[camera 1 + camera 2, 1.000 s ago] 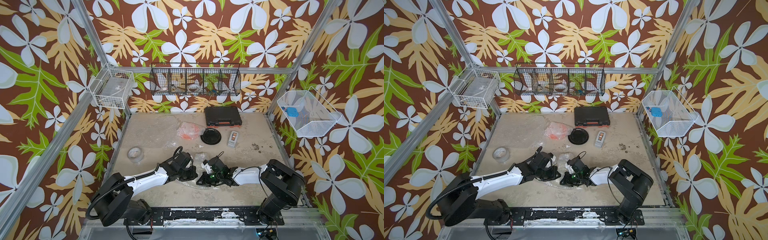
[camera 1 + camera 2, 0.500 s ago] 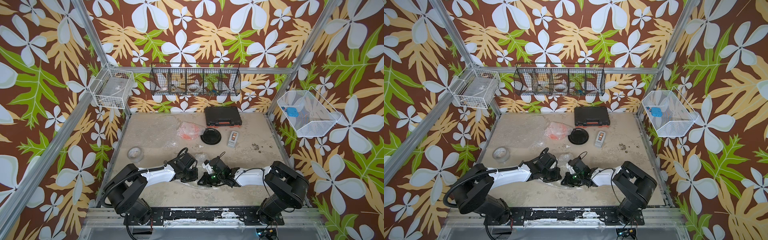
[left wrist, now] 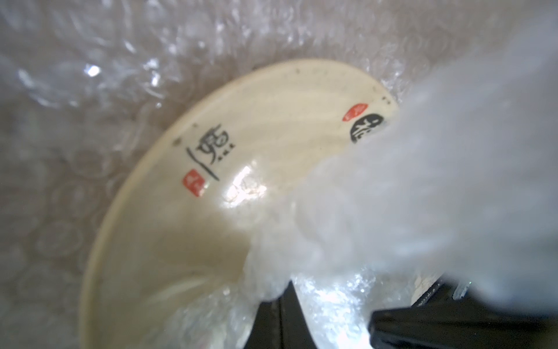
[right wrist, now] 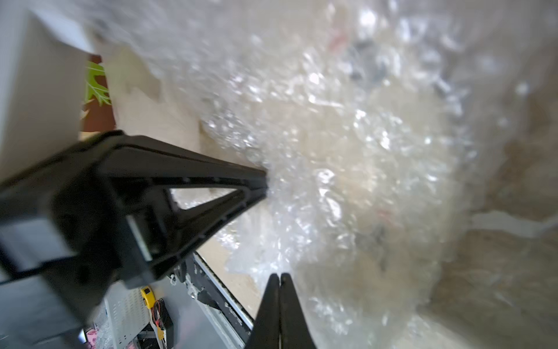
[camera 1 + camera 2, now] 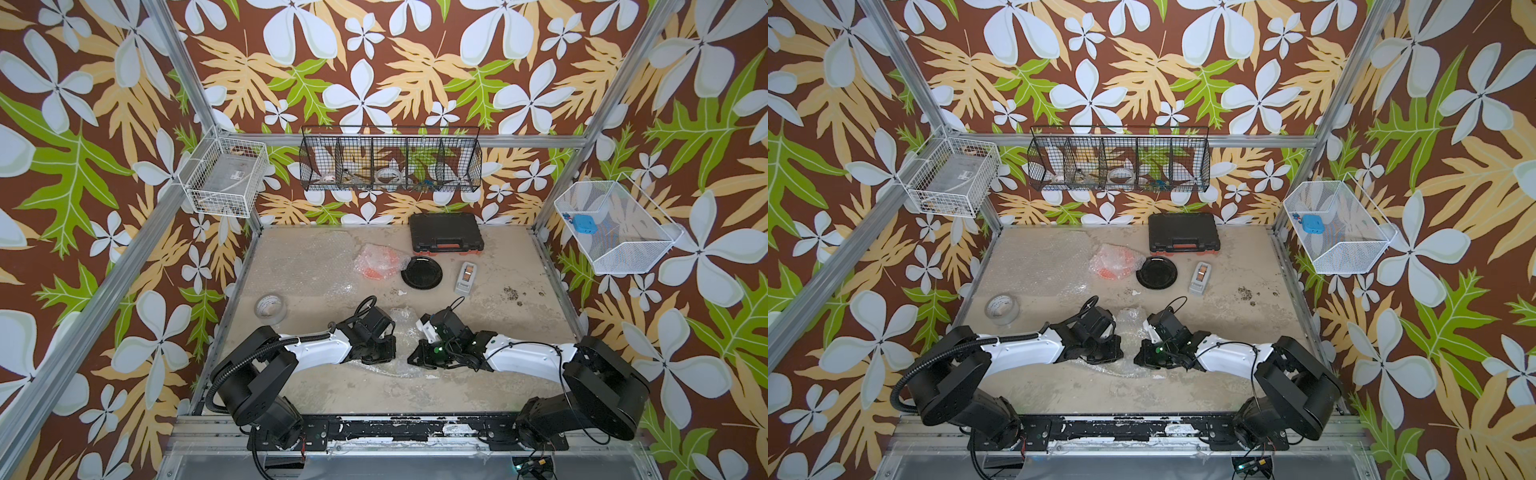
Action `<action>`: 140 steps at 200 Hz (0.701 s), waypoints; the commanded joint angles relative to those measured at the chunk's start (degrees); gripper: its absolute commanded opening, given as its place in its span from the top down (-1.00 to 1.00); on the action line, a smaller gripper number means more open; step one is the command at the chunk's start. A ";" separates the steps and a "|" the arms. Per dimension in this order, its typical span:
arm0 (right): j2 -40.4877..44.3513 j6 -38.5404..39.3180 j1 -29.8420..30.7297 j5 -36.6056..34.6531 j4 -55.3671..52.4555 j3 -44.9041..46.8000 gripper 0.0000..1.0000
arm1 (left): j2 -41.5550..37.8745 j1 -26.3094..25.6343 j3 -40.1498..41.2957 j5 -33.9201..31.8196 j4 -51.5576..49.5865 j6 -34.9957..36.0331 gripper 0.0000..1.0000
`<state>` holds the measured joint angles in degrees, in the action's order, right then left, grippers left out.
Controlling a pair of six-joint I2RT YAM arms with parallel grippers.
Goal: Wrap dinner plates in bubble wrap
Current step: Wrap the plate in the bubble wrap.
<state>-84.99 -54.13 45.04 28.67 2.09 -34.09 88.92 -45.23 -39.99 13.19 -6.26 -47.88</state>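
Bubble wrap (image 3: pixel 422 181), soft, light and slippery, is bunched over the cream plate (image 3: pixel 187 211) at the bench's (image 5: pixel 457 390) near middle. Left gripper (image 4: pixel 265 182) is pinched shut on a fold of it; right gripper (image 4: pixel 279 284) is closed at its edge, hold unclear. Plate looks stiff, glossy, breakable: pull film edges, not china. Farther back, orange plate (image 5: pixel 376 266) sits bundled, black plate (image 5: pixel 421 272) bare.
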 commanded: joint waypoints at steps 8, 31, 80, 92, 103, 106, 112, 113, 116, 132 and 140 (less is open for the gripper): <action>-3.52 1.04 -0.05 1.56 2.08 0.42 1.00 | -1.29 0.08 -1.84 -3.11 -5.52 0.59 1.00; -5.26 0.71 -0.12 1.00 2.63 1.07 1.00 | -4.08 -0.02 -6.41 -2.06 -7.89 0.63 1.00; -5.89 0.53 -0.08 0.80 2.42 0.56 1.00 | -3.92 -4.94 -12.81 -1.37 -11.34 -0.67 1.00; -5.89 0.52 -0.11 0.78 2.27 0.38 1.00 | -2.78 -5.87 -11.51 -1.33 -11.32 -0.84 1.00; -5.86 0.42 -0.04 0.69 2.06 0.17 1.00 | -2.25 -6.04 -9.13 -1.45 -10.94 -1.16 1.00; -5.82 0.43 -0.04 0.69 1.98 0.16 1.00 | -2.26 -6.08 -8.30 -1.60 -10.77 -1.24 1.00; -5.81 0.42 -0.08 0.60 1.92 0.05 1.00 | -2.49 -6.06 -6.75 -1.93 -10.55 -1.41 1.00; -5.76 0.43 -0.06 0.60 1.94 0.06 1.00 | -2.51 -6.12 -6.45 -2.02 -10.54 -1.42 1.00; -5.72 0.50 -0.06 0.65 1.94 0.05 1.00 | -2.71 -6.04 -5.74 -2.40 -10.57 -1.41 1.00; -5.48 0.52 -0.08 0.43 1.65 0.16 1.00 | -3.30 -6.09 -2.59 -5.65 -11.82 -1.17 1.00; -5.28 0.49 -0.04 0.40 1.56 0.25 1.00 | -3.19 -6.01 -1.27 -7.08 -12.19 -1.01 1.00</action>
<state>-90.48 -53.80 44.95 31.27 6.85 -33.91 86.15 -51.24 -43.97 10.46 -16.29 -48.97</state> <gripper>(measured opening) 0.059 0.051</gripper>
